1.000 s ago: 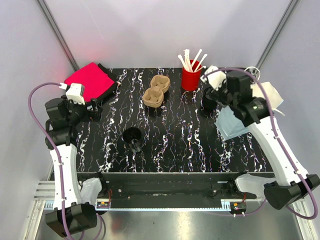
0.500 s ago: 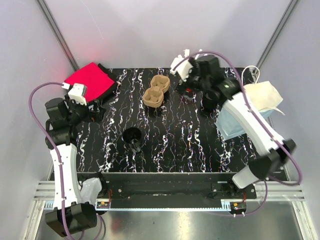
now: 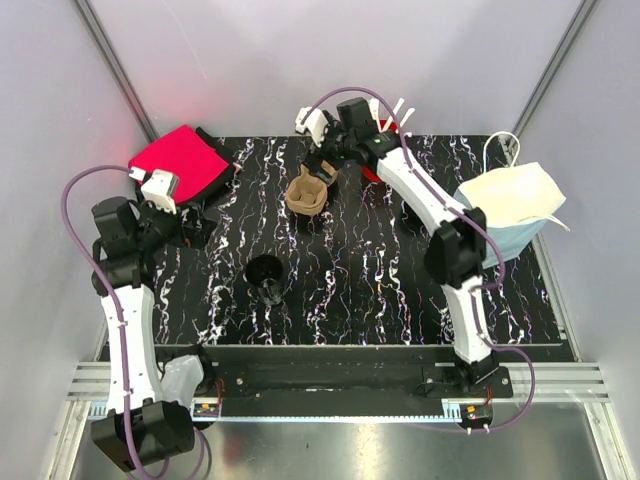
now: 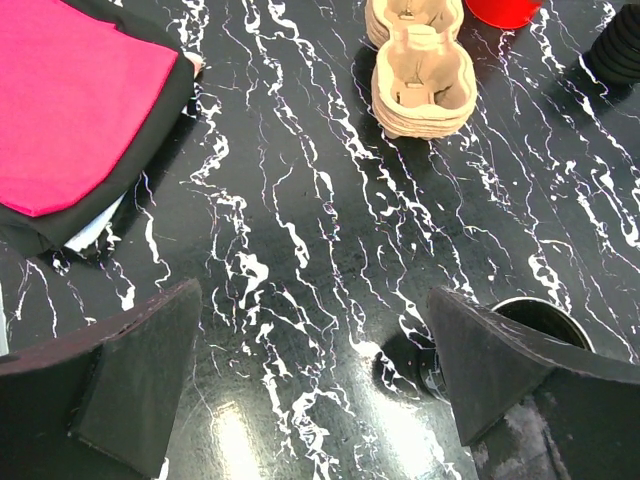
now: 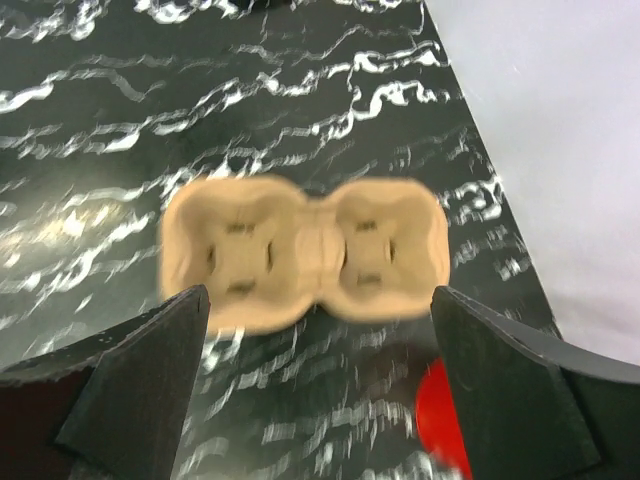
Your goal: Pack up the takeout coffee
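The takeout coffee shows only as a dark shape (image 3: 410, 214) mostly hidden behind my right arm. A black ribbed cup side (image 4: 618, 48) shows at the left wrist view's top right edge, with its lid out of view. The tan two-cup carrier (image 3: 308, 191) lies at the far centre, and also shows in both wrist views (image 4: 421, 78) (image 5: 300, 255). My right gripper (image 3: 322, 168) (image 5: 320, 385) is open and empty, hovering above the carrier. My left gripper (image 3: 196, 226) (image 4: 318, 385) is open and empty, raised over the table at the left.
A lidless black cup (image 3: 265, 278) (image 4: 545, 318) stands near the middle left. A red cup of stirrers (image 3: 386, 152) (image 5: 447, 420) stands behind the right arm. A pink cloth (image 3: 178, 160) (image 4: 70, 100) lies far left. A white and blue bag (image 3: 512, 205) lies at the right.
My right arm has swung from the right side of the table, past the red cup, to the far centre above the carrier. My left arm has barely moved.
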You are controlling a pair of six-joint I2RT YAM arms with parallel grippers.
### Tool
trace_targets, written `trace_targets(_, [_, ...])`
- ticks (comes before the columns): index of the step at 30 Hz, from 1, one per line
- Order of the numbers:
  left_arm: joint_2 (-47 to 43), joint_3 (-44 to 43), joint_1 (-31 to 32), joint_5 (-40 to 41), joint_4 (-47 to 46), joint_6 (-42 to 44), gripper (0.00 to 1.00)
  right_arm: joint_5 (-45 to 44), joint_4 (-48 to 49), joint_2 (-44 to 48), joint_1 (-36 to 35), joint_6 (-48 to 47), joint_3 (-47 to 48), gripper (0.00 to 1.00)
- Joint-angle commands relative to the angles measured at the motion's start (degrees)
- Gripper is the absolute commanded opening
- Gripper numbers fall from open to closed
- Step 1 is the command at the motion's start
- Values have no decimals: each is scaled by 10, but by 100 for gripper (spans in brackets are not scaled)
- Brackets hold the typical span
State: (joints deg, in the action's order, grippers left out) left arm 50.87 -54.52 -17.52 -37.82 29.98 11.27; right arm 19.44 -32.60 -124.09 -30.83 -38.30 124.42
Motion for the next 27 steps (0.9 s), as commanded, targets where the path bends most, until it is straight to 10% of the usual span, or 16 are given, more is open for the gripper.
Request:
trace_targets(1, [3, 7, -14, -29, -22, 17, 99, 93, 0, -85, 40, 30, 113, 95])
trace_targets(27, [20, 9, -38, -37, -24, 17, 99, 152, -9, -236, 46, 4, 179, 79])
